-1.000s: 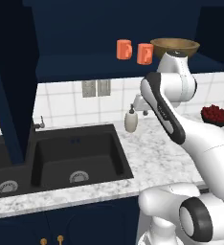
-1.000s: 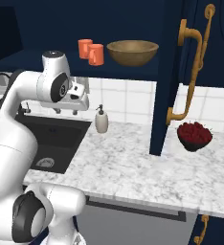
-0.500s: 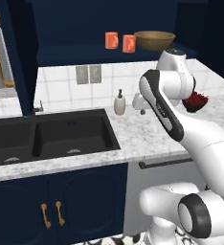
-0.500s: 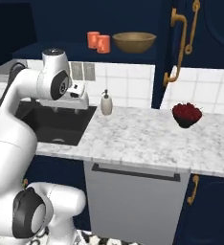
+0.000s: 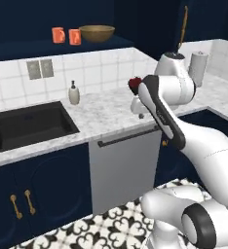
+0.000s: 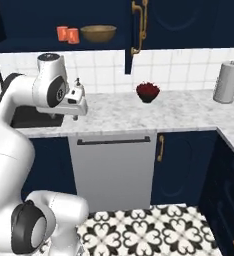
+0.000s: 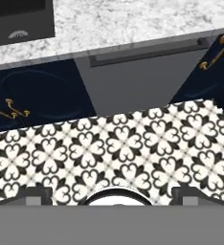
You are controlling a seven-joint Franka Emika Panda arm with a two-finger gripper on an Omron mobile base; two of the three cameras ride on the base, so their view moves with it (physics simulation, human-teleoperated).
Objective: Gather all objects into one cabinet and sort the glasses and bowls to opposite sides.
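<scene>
Hanging folded in front of the counter edge, the gripper carries nothing, and its tips sit far apart at the bottom of the hand view, so the jaws stand open. The hand looks down on the patterned floor, the grey dishwasher front and the navy base cabinets with brass handles, which suggests the arm is tucked in for travel rather than reaching for anything.

Beyond it lies the marble counter, with the white soap dispenser by the sink and the dark bowl of red fruit further along; none of these belong to the job.

Up on the open cabinet shelf, two orange mugs stand close together, and the wooden bowl sits just beside them on the right. That layout does not yet put mugs and bowl on opposite sides. The navy cabinet door hangs swung open beside the shelf, leaving access free. A third mug is not visible, so I judge the robot is positioned to look for or fetch it elsewhere.
</scene>
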